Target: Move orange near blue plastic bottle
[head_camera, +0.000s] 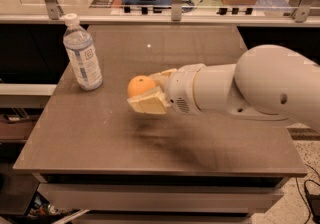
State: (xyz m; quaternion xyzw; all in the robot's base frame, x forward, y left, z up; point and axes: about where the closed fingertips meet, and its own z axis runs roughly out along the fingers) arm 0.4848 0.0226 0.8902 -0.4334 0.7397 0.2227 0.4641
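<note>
The orange (140, 86) is held in the gripper (144, 91), which is closed on the fruit with one pale finger above and behind it and the other beneath it. The gripper is seen over the middle of the brown table (90, 138), a little left of centre, at the end of the thick white arm (240, 88) that reaches in from the right. A soft shadow (165, 140) is cast on the tabletop below and in front of the gripper, so the orange is judged to be carried clear of the surface rather than resting on it.

The blue plastic bottle (82, 54) is found upright near the left rear part of the table, with its white cap on. A strip of bare tabletop is seen between bottle and orange; the two are near but not touching.

As for progress, the grasp and the lift are judged done, and most of the way toward the bottle appears covered. What is left: the orange is to be brought a little closer if needed, lowered to the table beside the bottle, and released without the bottle being knocked. Since the fruit is round, a roll after release is to be expected unless it is set down gently
</note>
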